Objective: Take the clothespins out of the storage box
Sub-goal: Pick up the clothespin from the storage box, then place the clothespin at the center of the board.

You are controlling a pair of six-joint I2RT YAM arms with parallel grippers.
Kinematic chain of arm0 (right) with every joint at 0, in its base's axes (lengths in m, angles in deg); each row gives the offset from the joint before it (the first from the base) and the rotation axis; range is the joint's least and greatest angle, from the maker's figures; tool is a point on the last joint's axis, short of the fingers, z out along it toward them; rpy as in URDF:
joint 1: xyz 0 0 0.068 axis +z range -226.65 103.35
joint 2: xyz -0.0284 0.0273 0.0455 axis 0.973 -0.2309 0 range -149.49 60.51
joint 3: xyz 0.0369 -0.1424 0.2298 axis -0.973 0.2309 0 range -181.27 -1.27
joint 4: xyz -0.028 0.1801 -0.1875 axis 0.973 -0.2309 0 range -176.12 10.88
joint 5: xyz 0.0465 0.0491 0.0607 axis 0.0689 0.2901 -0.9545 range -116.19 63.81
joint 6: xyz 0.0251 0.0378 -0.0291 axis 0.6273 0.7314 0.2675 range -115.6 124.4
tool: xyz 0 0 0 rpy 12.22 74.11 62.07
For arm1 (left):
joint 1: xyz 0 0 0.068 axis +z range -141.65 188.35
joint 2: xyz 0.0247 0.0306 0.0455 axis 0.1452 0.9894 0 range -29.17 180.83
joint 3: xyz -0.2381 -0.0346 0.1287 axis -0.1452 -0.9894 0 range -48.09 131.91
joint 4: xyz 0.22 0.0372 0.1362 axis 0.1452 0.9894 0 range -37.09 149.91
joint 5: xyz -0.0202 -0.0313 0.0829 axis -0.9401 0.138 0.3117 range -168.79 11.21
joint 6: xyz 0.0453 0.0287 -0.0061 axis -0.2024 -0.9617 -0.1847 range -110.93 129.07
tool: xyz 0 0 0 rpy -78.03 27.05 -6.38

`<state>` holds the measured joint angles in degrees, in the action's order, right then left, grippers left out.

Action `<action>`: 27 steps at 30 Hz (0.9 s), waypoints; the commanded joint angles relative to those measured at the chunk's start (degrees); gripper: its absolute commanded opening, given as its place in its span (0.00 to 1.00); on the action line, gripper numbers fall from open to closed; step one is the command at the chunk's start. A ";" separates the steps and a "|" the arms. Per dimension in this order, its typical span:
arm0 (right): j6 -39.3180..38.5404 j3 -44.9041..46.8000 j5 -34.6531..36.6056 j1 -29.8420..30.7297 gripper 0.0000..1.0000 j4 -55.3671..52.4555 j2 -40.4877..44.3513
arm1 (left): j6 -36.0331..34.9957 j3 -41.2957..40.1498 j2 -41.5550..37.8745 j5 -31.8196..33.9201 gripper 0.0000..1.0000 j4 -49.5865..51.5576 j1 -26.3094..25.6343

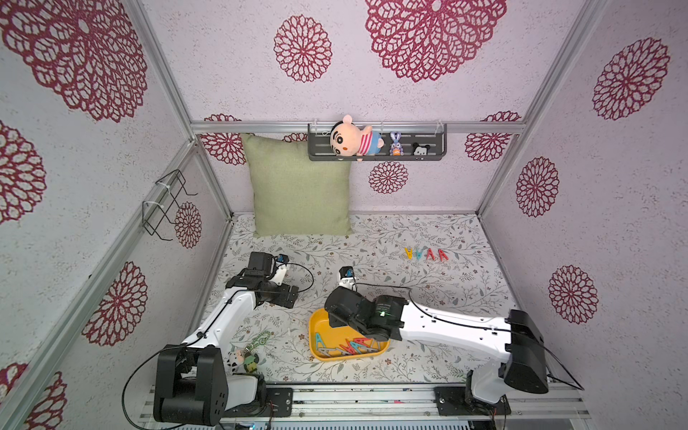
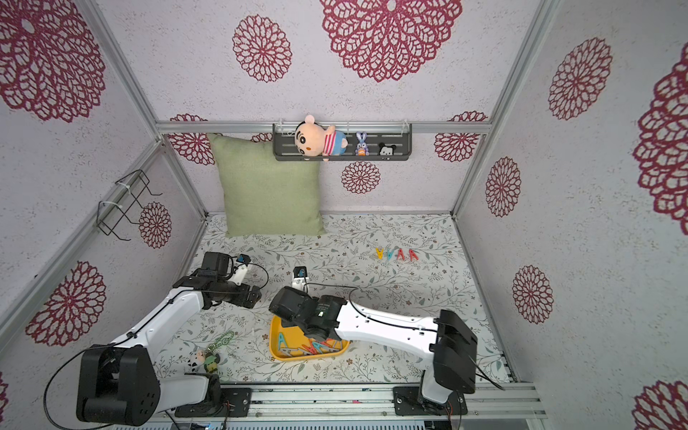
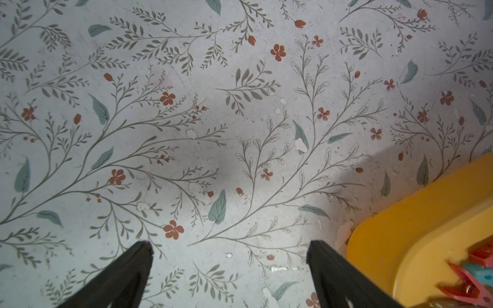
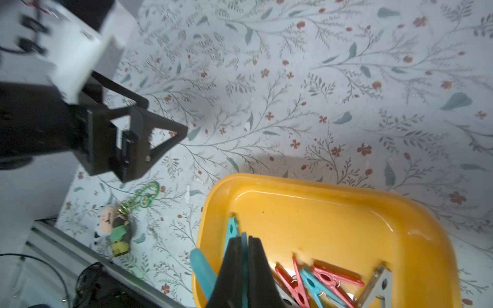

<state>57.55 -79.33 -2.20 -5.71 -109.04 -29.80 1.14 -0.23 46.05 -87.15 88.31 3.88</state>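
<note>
Clamping a teal peg (image 4: 231, 226) at the box's (image 4: 333, 218) left edge, the right gripper (image 4: 244, 240) is closed, peg pointing past its tips; left gripper (image 3: 229, 249) gapes empty nearby.

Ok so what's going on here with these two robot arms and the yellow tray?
The right gripper is shut on a teal clothespin at one end of the yellow tray, where a few red, teal and grey clothespins lie in a heap. Four clothespins are lined up on the table further back. The left gripper hangs open over bare table beside the tray, holding nothing.
</note>
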 commanded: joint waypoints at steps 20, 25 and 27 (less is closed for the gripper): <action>-27.00 3.60 -12.99 -48.21 0.00 -3.59 -2.83 | -0.67 0.13 -0.08 0.18 0.99 -0.79 -0.23; -29.18 0.08 -16.66 -53.01 0.00 -1.75 -11.96 | -0.59 0.22 0.01 0.05 0.99 -0.64 -0.35; -29.33 -1.58 -16.97 -53.46 0.00 -2.11 -15.38 | -0.55 0.18 -0.09 0.09 0.99 -0.59 -0.34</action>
<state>30.86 -77.80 -16.43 -58.95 -111.94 -43.65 0.92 -0.23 46.05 -87.00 88.31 3.86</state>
